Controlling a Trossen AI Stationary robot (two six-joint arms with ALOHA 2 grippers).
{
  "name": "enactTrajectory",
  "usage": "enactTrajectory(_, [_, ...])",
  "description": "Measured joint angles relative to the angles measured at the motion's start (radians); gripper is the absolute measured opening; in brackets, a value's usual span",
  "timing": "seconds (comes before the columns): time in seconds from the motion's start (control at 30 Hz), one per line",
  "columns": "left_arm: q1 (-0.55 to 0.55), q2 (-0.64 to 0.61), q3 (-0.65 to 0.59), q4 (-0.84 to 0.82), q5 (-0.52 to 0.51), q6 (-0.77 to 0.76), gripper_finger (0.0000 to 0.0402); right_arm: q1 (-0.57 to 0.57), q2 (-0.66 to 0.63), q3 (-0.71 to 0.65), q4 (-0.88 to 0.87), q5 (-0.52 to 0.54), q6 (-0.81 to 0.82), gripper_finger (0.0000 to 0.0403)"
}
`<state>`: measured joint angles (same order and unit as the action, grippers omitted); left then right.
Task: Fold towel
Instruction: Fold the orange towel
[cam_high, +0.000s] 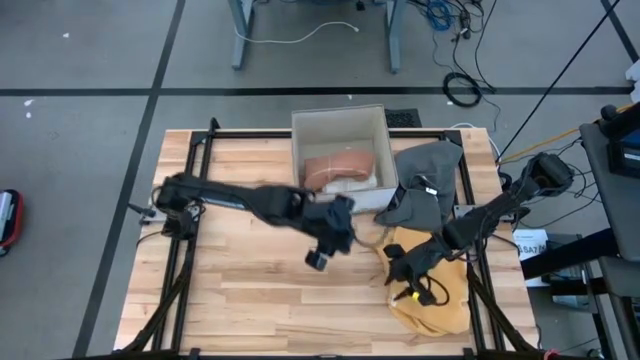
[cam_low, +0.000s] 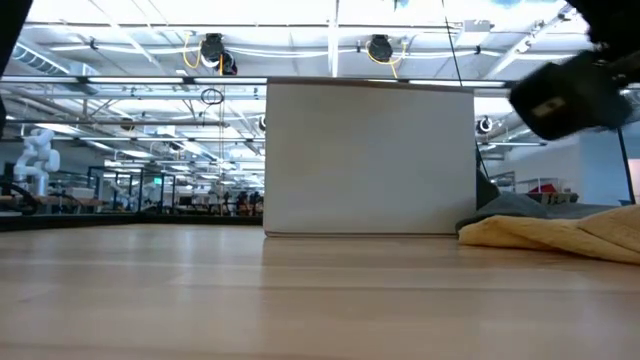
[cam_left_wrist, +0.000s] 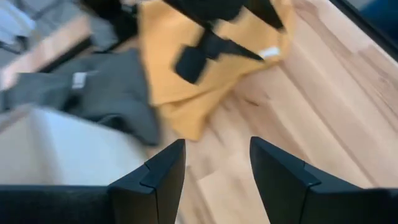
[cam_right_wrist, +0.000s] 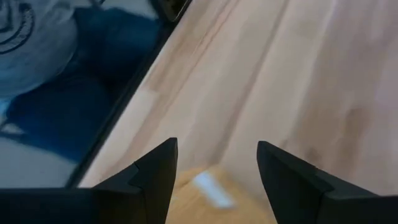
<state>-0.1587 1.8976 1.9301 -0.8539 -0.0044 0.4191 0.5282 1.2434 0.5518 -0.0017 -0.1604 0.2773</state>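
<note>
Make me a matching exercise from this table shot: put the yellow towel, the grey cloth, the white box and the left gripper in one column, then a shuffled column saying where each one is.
Column one:
1. yellow towel
2. grey cloth
3. white box
4. left gripper

Column two:
A. at the table's far edge, holding a folded reddish-brown cloth
B. open, above bare wood near the table's middle
C. near the table's front right corner, under the right gripper
D. just right of the box, behind the yellow towel

Pairs: 1-C, 2-D, 3-A, 4-B
</note>
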Motion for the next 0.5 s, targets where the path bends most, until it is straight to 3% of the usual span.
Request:
enactTrajectory(0.3, [-0.099,0.26,0.0,0.076,0.0,-0.002,0.0186,0.133,0.024,0.0,-0.031,-0.018,0.204,0.021])
enactTrajectory(0.5, [-0.133,0.404,-0.001,0.202,0.0,-0.021,0.0186,0.236,0.107,0.0,0.074,0.133,0.266,0.021])
